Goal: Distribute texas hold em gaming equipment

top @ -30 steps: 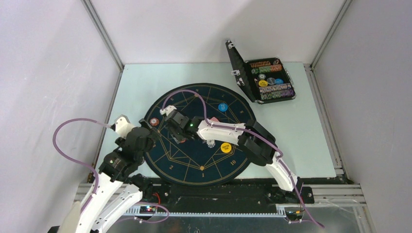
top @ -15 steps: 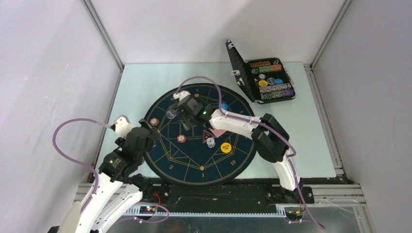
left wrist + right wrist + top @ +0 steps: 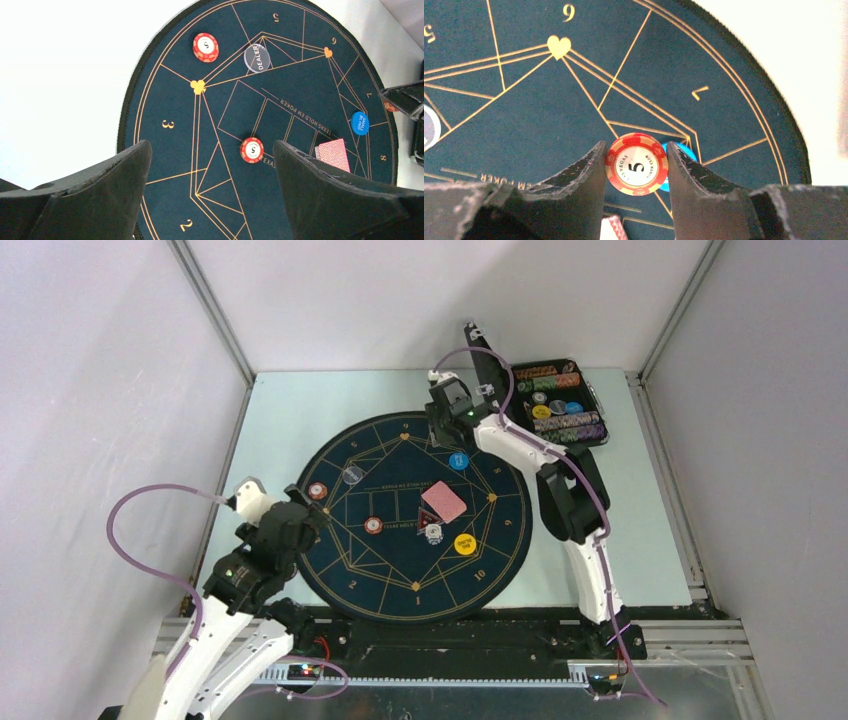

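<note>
Right tool (image 3: 635, 150): pinching a red-and-white round chip marked 5 (image 3: 636, 170) by its edges, above the far-right part of the round dark-blue mat with gold lines (image 3: 380, 575), near the blue small-blind disc (image 3: 459, 461).
Left tool (image 3: 211, 147): spread wide, nothing between its fingers, over the mat's near-left edge.
Black hinged case (image 3: 497, 390): open on the desk (image 3: 290, 410), far right. Inside are rows of striped chips (image 3: 568, 428) and a yellow round disc (image 3: 541, 412).
Pink-red-backed deck of playing cards (image 3: 444, 502): face down at mat centre.

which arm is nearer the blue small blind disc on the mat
Right. The right arm reaches over the mat's far edge, its jaws shut on a red chip just by the blue disc; the left arm sits at the mat's near-left edge.
</note>
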Motion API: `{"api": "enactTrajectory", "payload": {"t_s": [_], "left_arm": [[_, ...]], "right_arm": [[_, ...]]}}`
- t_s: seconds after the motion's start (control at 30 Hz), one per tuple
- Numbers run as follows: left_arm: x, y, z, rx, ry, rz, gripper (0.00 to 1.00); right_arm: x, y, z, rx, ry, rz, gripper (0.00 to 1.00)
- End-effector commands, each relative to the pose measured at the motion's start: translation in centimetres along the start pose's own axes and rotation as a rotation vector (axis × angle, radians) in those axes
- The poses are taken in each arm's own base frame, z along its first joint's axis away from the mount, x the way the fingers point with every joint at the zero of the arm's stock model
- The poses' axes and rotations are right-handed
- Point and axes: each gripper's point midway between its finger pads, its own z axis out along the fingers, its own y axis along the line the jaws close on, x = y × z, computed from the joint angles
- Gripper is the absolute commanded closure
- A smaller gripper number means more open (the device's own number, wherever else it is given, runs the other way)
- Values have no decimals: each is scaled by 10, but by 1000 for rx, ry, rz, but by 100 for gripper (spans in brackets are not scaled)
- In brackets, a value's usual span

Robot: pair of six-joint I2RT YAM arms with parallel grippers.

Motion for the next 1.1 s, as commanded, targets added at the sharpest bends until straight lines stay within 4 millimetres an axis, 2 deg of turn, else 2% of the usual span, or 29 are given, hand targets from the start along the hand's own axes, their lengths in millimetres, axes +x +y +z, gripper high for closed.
{"api": "enactTrajectory", "payload": {"t_s": [0.0,0.03,0.07,0.1,0.13,0.17,0.23,0.53,0.7,0.93,1.07], "left_arm": [[-6,4,2,-28,-33,-14,2],[-6,3,2,-26,-36,-17,2],[-7,3,2,-26,-40,-18,2],[-8,3,2,-24,-43,-22,2],[-8,4,2,-27,-46,-21,2],[-8,4,2,-28,-47,-21,2],[-7,5,3,-34,-48,-19,2],[-7,6,5,-51,-49,-11,2],[-5,7,6,-55,-47,-6,2],[-5,7,8,-65,-45,2,2],[-5,7,7,-63,-44,-1,2]], "right_arm": [[-21,-9,17,21,-23,7,83],[-18,-15,26,30,-12,9,83],[-26,-15,26,25,-20,13,83],[-21,-21,36,34,-3,16,83],[-29,-21,36,29,-12,19,83],[-24,-25,44,35,5,18,83],[-31,-25,50,29,1,21,83],[-16,-37,79,26,63,50,83],[-16,-47,83,36,88,97,82],[0,-50,83,59,146,115,77],[5,-50,82,69,158,110,62]]}}
